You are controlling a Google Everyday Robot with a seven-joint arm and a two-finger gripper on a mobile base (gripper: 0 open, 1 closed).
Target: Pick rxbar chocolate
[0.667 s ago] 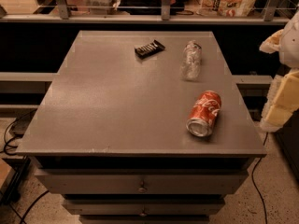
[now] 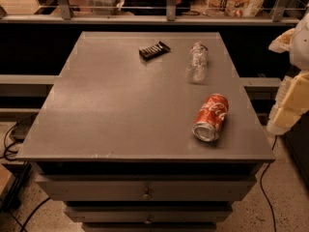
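Observation:
The rxbar chocolate (image 2: 154, 50) is a small flat black bar with pale stripes, lying at the far middle of the grey table top (image 2: 120, 110). My gripper (image 2: 289, 103) is at the right edge of the camera view, beside the table's right side, well away from the bar. It holds nothing that I can see.
A clear plastic bottle (image 2: 197, 62) lies on its side right of the bar. A red Coca-Cola can (image 2: 211, 117) lies on its side near the front right. Drawers (image 2: 145, 191) sit under the top. A railing and shelves run behind the table.
The gripper has barely moved at the right edge. The bar, bottle and can have not moved.

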